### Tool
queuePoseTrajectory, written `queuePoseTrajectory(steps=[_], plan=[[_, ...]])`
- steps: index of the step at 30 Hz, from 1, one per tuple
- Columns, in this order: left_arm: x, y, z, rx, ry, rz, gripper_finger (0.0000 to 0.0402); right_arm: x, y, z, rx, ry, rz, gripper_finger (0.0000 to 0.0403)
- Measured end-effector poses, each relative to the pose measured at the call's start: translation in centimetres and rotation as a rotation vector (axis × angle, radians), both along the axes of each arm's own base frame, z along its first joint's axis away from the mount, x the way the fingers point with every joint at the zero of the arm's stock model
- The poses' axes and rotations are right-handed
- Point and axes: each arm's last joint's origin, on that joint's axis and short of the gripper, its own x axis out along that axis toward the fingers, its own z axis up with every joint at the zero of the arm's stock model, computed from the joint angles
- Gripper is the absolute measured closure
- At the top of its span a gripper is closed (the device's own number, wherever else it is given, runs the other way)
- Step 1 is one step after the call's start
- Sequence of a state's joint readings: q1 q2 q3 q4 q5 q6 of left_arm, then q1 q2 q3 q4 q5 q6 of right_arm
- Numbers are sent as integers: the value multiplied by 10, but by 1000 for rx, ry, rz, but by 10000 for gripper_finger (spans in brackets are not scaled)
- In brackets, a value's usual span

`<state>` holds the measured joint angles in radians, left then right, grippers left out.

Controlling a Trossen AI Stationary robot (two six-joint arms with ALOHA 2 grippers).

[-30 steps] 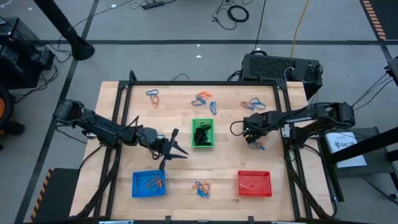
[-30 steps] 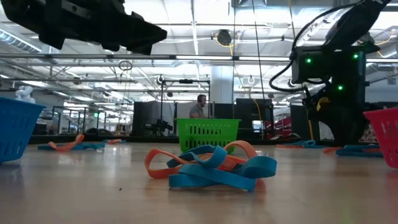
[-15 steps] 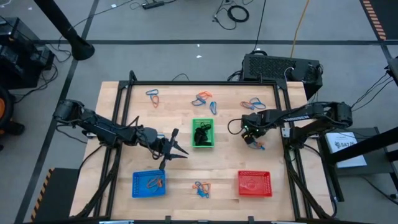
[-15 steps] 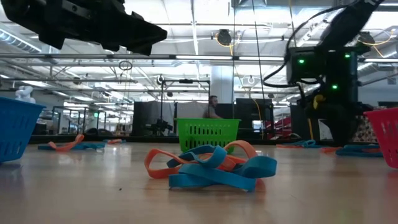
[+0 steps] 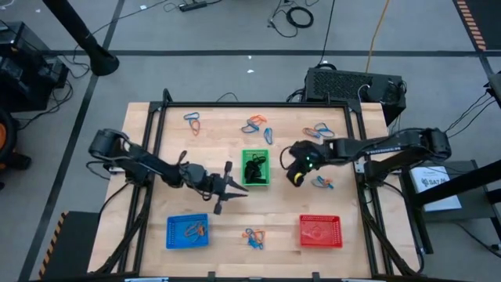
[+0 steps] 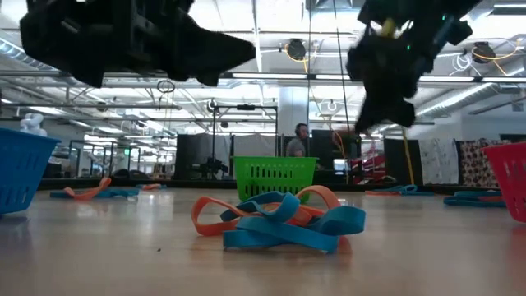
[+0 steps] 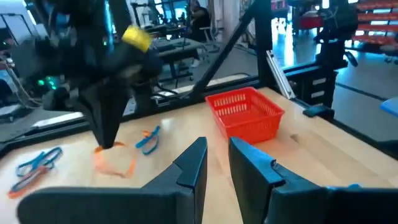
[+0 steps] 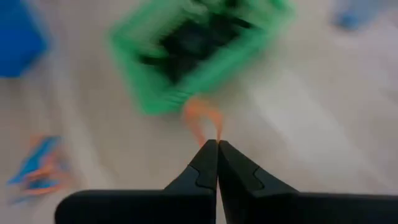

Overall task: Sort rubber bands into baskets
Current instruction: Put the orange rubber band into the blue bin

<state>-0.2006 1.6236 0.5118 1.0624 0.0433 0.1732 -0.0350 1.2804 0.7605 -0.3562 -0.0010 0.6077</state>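
The right arm reaches from the table's right edge toward its centre, and the right gripper hangs above the wood just right of the green basket. Its fingers are pressed fully together on an orange rubber band, which dangles from the tips in the right wrist view; the left wrist view shows the same band hanging below the pointed-down gripper. The left arm stretches from the left edge across the table, its left gripper held level just left of and slightly nearer than the green basket, fingers a narrow gap apart and holding nothing. The green basket holds black bands. The blue basket at the near left contains a few orange and blue bands; the red basket stands at the near right. Loose clusters of orange and blue bands lie at the far left, far centre and far right of the table, between the blue and red baskets, and just right of the right gripper.
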Motion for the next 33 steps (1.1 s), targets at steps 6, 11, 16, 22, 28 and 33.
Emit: queuePoseTrajectory(steps=[6, 11, 16, 22, 28, 33], plan=[[30, 1, 3, -305, 40, 115, 327, 13, 31, 8, -5, -156, 137, 403], [52, -1, -2, -421, 63, 142, 327, 17, 53, 11, 2, -226, 205, 403], [70, -4, -14, -448, 94, 149, 327, 16, 67, 12, -1, -248, 226, 403], [87, -10, -18, -446, 113, 24, 327, 14, 74, 12, -6, -248, 235, 402], [95, -11, -21, -444, 113, 5, 327, 14, 74, 12, 0, -245, 232, 402], [95, -9, -22, -440, 117, 43, 327, 14, 74, 12, 2, -244, 230, 402]])
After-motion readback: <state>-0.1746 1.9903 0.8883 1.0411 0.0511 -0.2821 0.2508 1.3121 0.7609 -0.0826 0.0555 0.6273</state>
